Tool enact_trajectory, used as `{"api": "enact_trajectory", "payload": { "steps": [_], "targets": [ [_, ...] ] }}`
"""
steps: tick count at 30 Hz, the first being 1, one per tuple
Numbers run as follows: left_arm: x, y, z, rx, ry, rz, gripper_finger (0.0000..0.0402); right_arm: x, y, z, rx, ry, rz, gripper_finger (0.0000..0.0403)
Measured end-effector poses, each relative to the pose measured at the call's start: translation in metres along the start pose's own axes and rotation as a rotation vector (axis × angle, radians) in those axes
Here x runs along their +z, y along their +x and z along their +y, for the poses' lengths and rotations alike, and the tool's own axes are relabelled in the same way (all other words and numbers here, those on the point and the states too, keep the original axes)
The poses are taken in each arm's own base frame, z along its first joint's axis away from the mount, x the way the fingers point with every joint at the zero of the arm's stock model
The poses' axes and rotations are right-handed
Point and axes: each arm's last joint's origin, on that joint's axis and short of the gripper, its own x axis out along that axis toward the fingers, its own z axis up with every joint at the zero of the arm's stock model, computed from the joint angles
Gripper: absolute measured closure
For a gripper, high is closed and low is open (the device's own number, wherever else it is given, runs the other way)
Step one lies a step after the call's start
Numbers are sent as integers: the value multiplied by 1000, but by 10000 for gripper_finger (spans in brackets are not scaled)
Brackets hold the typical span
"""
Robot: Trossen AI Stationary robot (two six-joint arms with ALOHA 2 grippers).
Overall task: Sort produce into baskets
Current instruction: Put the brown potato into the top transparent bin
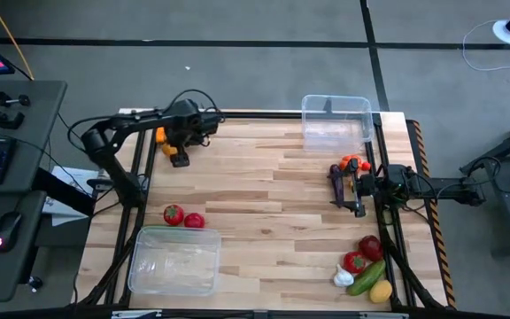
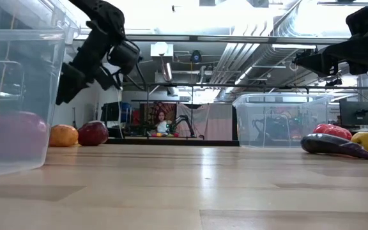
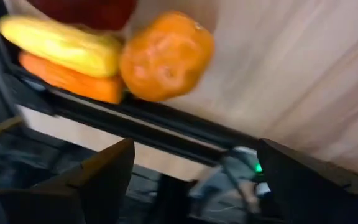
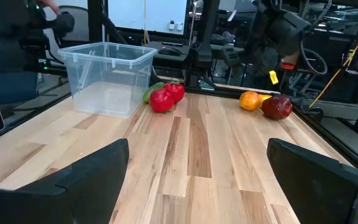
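My left gripper (image 3: pixel 197 180) hangs open above the table's far left corner, slanting down over a group of produce. That group holds a round orange fruit (image 3: pixel 166 56), a yellow banana (image 3: pixel 61 43), an orange carrot (image 3: pixel 67 78) and a dark red piece (image 2: pixel 93 133), all lying on the wood beside the table's dark edge rail. Nothing is between its fingers. My right gripper (image 4: pixel 201 180) waits open and level at the right edge. One clear basket (image 1: pixel 173 259) stands near left, the other (image 1: pixel 336 120) far right.
Two red tomatoes (image 1: pixel 183 217) lie just beyond the near left basket. At the near right corner lie a red apple, a red tomato, garlic (image 1: pixel 343 277), a cucumber (image 1: pixel 366 276) and a lemon (image 1: pixel 381 291). Small orange pieces (image 1: pixel 352 162) sit by my right gripper. The middle of the table is bare wood.
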Motion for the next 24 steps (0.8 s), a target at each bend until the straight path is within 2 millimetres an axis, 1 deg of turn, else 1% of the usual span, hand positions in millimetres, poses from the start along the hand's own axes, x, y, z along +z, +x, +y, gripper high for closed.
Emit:
{"api": "enact_trajectory", "payload": {
  "steps": [5,8,11,18,24],
  "targets": [
    [9,5,7,31,44,-77,72,0,0,0,0,0,0,25],
    [9,11,11,26,96,-70,72,0,0,0,0,0,0,25],
    [8,18,14,21,110,-69,72,0,0,0,0,0,0,25],
    [6,42,10,3,214,-18,72,0,0,0,0,0,0,25],
    [15,51,10,55,189,-86,72,0,0,0,0,0,0,25]
  ]
}}
